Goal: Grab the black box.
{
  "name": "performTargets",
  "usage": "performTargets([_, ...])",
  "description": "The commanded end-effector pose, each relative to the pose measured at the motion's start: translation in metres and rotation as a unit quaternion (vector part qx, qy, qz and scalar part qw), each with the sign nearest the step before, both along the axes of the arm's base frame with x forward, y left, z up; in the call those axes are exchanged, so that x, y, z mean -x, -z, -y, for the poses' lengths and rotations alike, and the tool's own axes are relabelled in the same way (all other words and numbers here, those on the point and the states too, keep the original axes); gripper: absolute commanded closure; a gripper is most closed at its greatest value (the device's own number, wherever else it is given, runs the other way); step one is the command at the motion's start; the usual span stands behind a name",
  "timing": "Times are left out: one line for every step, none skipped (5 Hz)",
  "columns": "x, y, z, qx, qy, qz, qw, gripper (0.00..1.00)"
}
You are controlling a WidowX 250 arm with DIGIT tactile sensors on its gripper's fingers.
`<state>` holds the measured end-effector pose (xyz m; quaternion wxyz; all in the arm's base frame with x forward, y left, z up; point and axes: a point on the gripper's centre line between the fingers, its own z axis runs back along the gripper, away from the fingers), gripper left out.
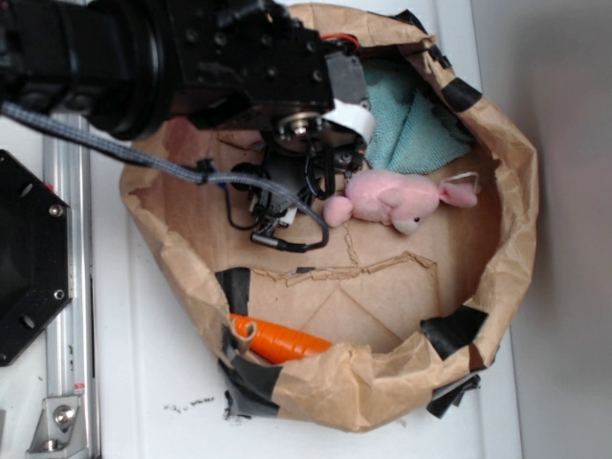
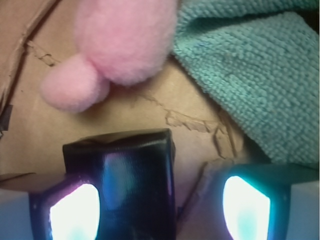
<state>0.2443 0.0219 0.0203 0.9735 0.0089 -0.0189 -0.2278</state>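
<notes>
White table (image 1: 163, 382) under a crumpled brown paper basin with black tape patches (image 1: 497, 191); large black hexagonal metal plate (image 1: 29, 258) at left. Inside: folded teal terry cloth (image 1: 411, 120), pink plush bunny (image 1: 397, 199), orange plastic carrot (image 1: 282, 339). Black robot gripper (image 1: 320, 172) lowered beside the bunny; small glossy black box hidden beneath it.

Wrist view: small glossy black box (image 2: 122, 170) on brown paper floor, between spread fingers (image 2: 75, 212), against the left finger, clear gap to the right one. Not clamped. Bunny (image 2: 120, 40) just beyond, teal cloth (image 2: 260, 75) at right.
</notes>
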Motion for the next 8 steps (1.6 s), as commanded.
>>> performTargets([0.015, 0.006, 0.045, 0.03, 0.04, -0.005, 0.999, 0.0])
performTargets([0.014, 0.004, 0.044, 0.027, 0.039, -0.001, 0.999, 0.0])
performTargets([0.011, 0.002, 0.039, 0.018, 0.029, 0.008, 0.999, 1.0])
performTargets([0.009, -0.01, 0.029, 0.004, 0.017, 0.013, 1.0, 1.0])
performTargets([0.009, -0.032, 0.021, 0.005, 0.009, 0.017, 1.0, 1.0])
performTargets([0.008, -0.063, 0.014, 0.013, -0.014, 0.031, 0.999, 1.0])
performTargets([-0.002, -0.1, 0.017, 0.04, -0.037, 0.016, 0.998, 1.0])
performTargets([-0.015, -0.112, 0.025, 0.031, -0.08, 0.003, 0.996, 1.0])
